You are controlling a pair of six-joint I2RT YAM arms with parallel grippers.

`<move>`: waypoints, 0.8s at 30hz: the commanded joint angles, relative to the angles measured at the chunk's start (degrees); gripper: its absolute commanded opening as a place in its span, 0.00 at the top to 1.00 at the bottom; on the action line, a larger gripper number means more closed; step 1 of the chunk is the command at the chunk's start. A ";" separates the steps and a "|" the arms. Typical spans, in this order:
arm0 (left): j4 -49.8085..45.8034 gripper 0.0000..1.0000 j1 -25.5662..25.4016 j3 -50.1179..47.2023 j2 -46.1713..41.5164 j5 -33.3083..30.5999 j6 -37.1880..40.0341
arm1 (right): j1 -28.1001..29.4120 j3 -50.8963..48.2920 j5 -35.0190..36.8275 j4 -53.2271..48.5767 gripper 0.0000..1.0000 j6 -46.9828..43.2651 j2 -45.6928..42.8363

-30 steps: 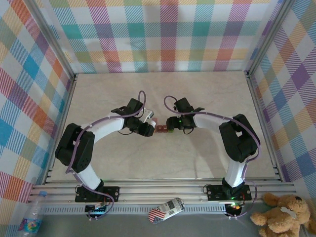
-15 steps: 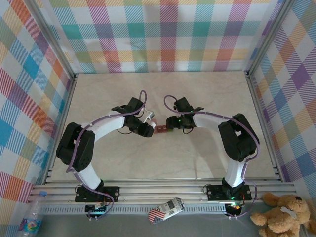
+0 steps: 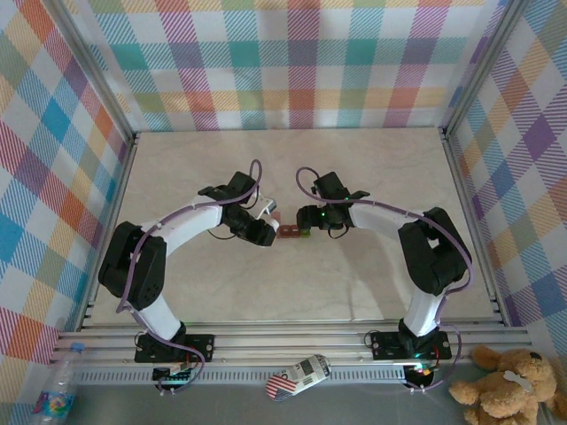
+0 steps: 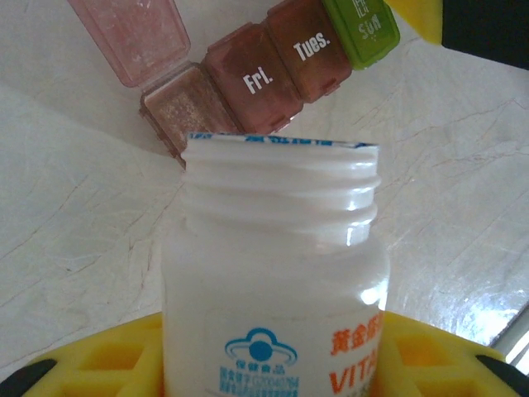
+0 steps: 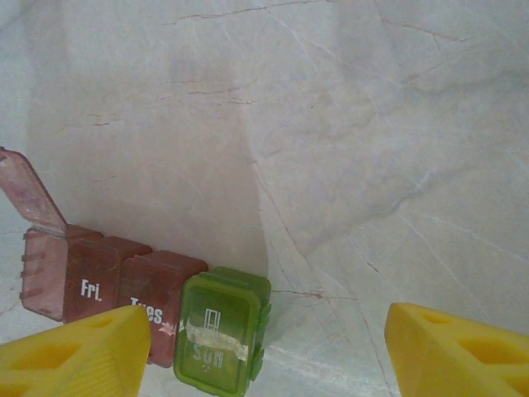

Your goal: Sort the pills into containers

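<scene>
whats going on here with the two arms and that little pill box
The left gripper is shut on an uncapped white bottle, with its mouth aimed at the containers. Their end dark red compartment has its lid flipped open. The right gripper is open by the green end compartment and is not gripping it.

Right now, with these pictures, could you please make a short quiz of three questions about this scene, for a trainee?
1. True or false: all four lids of the containers are shut.
2. What does the left gripper hold? A) a white bottle B) a green lid C) nothing
3. Fill in: the label on the lid beside the green compartment reads "____".

Key: 1 false, the end compartment stands open, lid up. 2 A. 3 Tues.
</scene>
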 commanded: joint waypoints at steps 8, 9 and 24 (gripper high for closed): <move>-6.95 1.00 0.30 5.01 3.36 1.47 1.61 | -0.01 -1.56 -1.39 1.24 0.25 1.97 -0.89; -7.21 1.00 0.18 5.24 3.71 1.47 1.66 | -0.01 -1.73 -1.39 1.44 0.25 2.06 -0.79; -9.49 1.00 -0.71 8.70 8.00 0.42 1.92 | 0.07 -2.44 -1.49 2.12 0.25 2.77 0.49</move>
